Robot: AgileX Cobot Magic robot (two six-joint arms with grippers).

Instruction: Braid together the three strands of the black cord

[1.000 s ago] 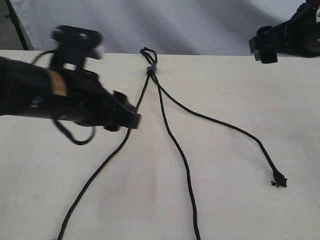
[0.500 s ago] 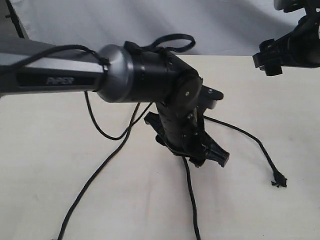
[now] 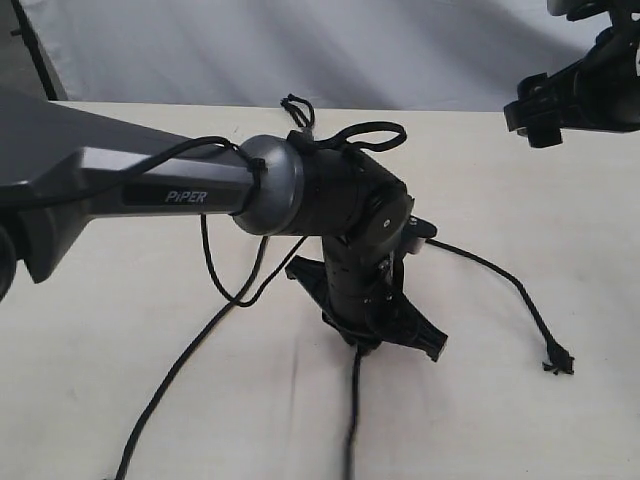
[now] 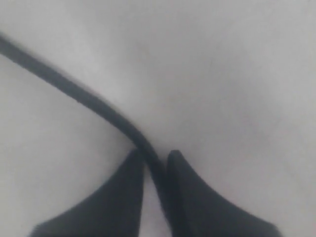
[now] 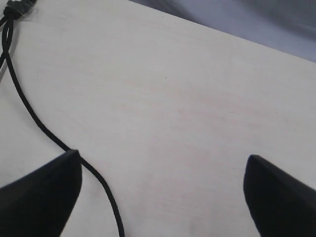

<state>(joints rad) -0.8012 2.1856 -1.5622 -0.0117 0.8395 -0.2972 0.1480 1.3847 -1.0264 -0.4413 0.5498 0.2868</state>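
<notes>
The black cord lies on the pale table, its joined end with short loops [image 3: 296,108] at the far edge. The left strand [image 3: 170,375] runs toward the near left. A right strand [image 3: 500,278] curves out to a frayed tip [image 3: 557,362]. My left gripper [image 3: 368,338] is down at the table's middle, and its arm hides the strands' upper parts. In the left wrist view that gripper [image 4: 155,155] is shut on the middle strand [image 4: 74,91], which leaves below it [image 3: 352,420]. My right gripper [image 3: 535,115] hovers at the far right, open [image 5: 163,160], with the right strand [image 5: 29,111] beside one finger.
The left arm's smooth black cable [image 3: 215,275] hangs in a loop over the left strand. White cloth [image 3: 200,50] hangs behind the table's far edge. The table [image 3: 560,440] runs out of view at the front.
The left arm swung from the left side to the middle and came down on the middle strand. The strand below the gripper has shifted slightly left. The right gripper stayed put.
</notes>
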